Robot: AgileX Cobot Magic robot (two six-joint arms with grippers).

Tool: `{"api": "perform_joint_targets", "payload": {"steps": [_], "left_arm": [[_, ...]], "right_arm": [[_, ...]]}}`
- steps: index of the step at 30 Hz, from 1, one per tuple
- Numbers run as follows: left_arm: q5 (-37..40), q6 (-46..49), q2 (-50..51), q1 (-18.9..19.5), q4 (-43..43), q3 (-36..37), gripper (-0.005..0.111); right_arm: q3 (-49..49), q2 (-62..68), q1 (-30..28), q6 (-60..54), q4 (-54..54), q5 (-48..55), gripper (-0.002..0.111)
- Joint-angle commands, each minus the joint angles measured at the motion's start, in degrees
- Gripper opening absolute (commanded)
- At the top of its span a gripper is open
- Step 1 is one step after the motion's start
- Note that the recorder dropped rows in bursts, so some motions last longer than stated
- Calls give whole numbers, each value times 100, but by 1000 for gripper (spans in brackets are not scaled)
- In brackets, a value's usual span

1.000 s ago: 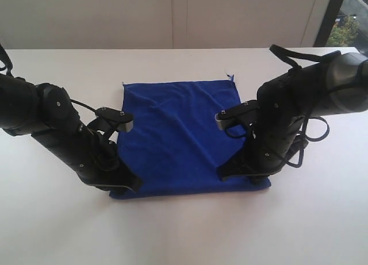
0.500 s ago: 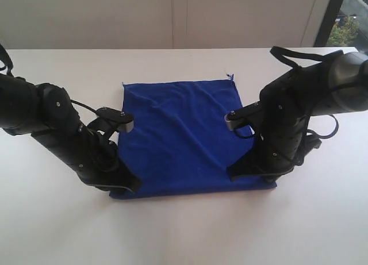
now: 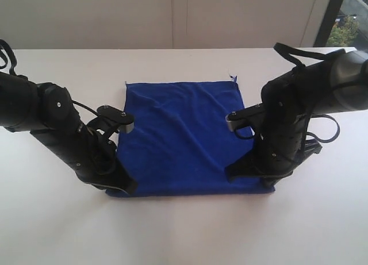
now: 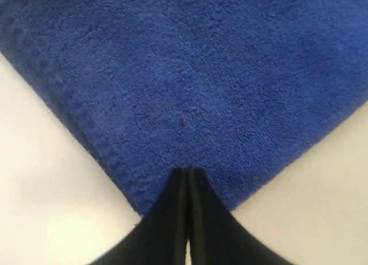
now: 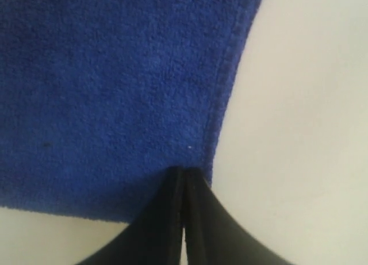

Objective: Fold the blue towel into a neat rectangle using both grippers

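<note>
Left gripper [image 4: 188, 172] at the towel's [image 3: 178, 138] near left corner, right gripper [image 5: 184, 171] at its near right corner. Both jaw pairs are pressed together, tips on the cloth; whether they pinch it I cannot tell. Thick dark arms [image 3: 63, 138] lean in from both sides. The towel lies flat on the white table [image 3: 184, 236], plush royal blue, roughly square, faintly rippled.

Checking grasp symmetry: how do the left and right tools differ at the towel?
1. Left tool is at the towel's near-left corner, right tool at the near-right.
2. Left tool touches down inside both hems; right tool touches down right beside the side hem.
Both are shut, resting on cloth; pinch unclear.
</note>
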Motion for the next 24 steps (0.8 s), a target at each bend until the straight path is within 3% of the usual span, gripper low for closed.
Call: {"api": "perform_joint_targets", "payload": {"steps": [1, 8, 17, 21, 24], "left_arm": [[49, -18, 149, 34, 395, 102, 0], [40, -18, 25, 34, 396, 102, 0], [230, 18, -1031, 34, 446, -190, 0], [1502, 1843, -1568, 22, 489, -238, 0], [1910, 2768, -1682, 21, 206, -238, 0]], "right_arm": [[30, 42, -24, -155, 309, 67, 0], [30, 14, -24, -155, 335, -76, 0], [30, -907, -43, -164, 255, -262, 0], [30, -1512, -43, -1623, 68, 346, 0], [30, -1711, -21, -2454, 238, 835, 0]]}}
